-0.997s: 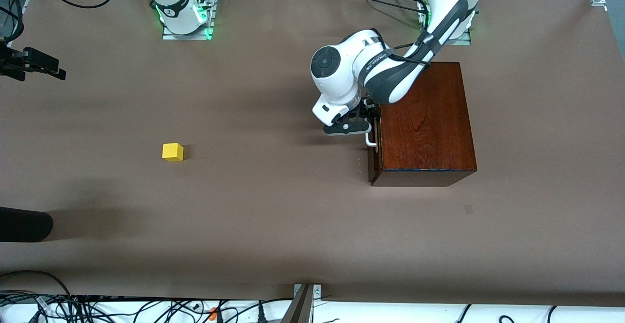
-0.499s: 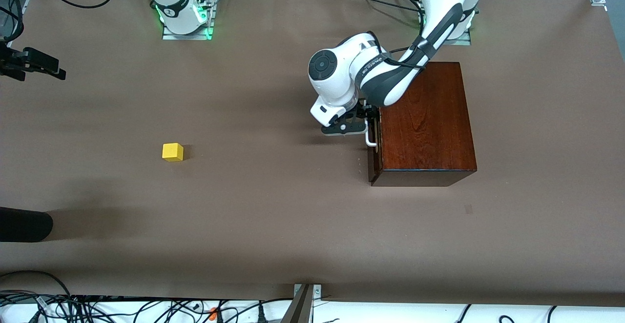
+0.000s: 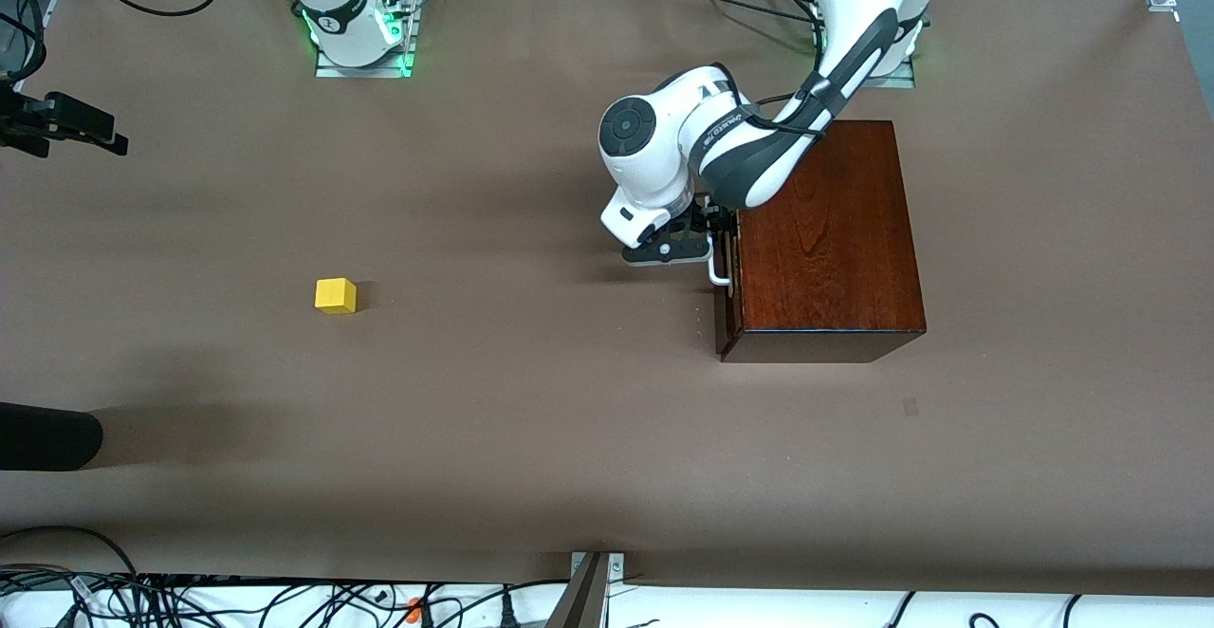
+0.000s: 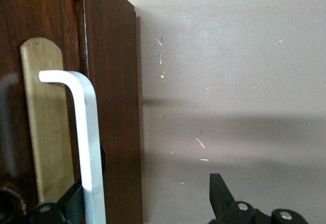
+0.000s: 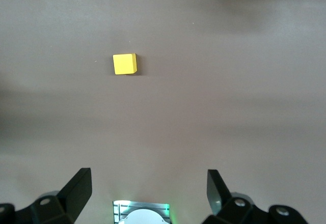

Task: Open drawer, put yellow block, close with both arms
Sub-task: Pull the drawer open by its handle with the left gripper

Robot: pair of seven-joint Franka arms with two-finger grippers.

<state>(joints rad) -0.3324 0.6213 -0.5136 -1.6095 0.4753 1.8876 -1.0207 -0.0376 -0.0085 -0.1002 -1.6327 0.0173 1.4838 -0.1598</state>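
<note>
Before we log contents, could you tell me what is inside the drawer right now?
Nothing inside can be seen: the drawer sits shut in the wooden box, its interior covered. The yellow block lies on the table, outside.

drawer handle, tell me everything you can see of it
The drawer handle is a white loop of flat bar with a squared bend at its end, standing off the dark front of the drawer. A pale tan plate sits on the front under it. The drawer looks shut or nearly so in the glossy reddish-brown wooden box. The left gripper is open around the handle, one finger touching or nearly touching it, the other well clear over the table.
</note>
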